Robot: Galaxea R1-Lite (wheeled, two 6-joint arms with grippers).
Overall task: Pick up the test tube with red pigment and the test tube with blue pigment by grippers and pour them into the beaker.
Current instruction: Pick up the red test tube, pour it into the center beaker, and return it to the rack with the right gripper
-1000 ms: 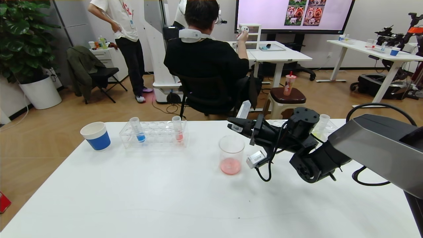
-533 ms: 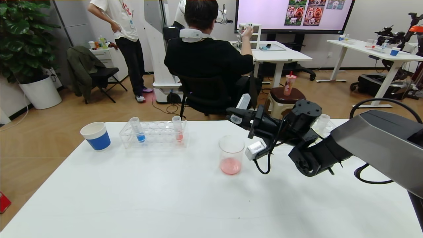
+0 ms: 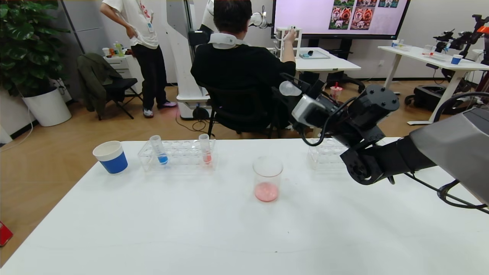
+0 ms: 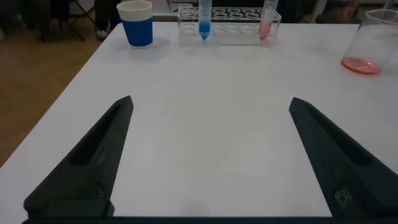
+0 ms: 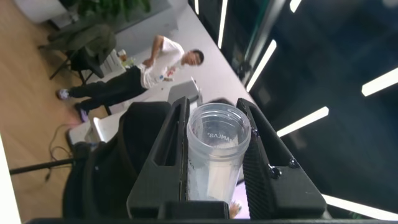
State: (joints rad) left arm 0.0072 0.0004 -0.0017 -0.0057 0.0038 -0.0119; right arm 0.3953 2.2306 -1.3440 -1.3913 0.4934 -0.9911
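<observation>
Right end effector is raised well above the white bench, up and off to the right of the beaker, and it is clenched on an emptied clear test tube whose rounded end shows pale between the black fingers. Seen from the right wrist camera, that tube sits squarely between the two fingers, its open mouth facing the lens, with no coloured liquid visible inside. Below and to the left of this end effector, the beaker stands upright on the bench with a shallow layer of red-pink liquid at its bottom. Farther left of the beaker, well apart from the right end effector, a clear rack holds the test tube with blue pigment near its left end and the test tube with red pigment near its right end, both upright in their holes. A blue-and-white paper cup stands just left of that rack. A second clear rack lies below the right end effector, partly hidden by the arm. Left end effector hangs low over the near part of the bench with its fingers spread wide apart and nothing between them; from its wrist camera the rack, both filled tubes, the cup and the beaker all lie far ahead.
</observation>
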